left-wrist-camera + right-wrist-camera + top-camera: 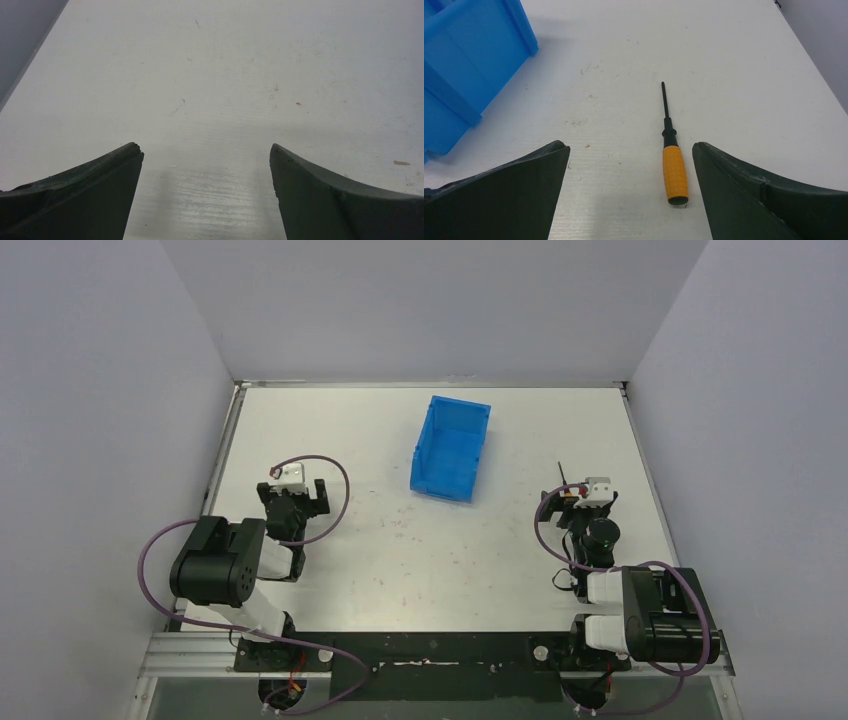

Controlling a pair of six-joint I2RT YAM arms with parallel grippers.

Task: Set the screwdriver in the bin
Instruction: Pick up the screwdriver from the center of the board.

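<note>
Glossy blue plastic bin, matt orange-handled screwdriver, scuffed matt white table

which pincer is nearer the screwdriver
Right. The right pincer is open just over the screwdriver; the left pincer is beyond the bin, well away.

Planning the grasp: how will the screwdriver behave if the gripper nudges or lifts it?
The screwdriver lies flat with a round-looking orange handle, so a sideways nudge would probably roll it. Small and slim, it is likely light and stiff. The thin black shaft offers little grip; the thicker handle seems the safer hold.
</note>
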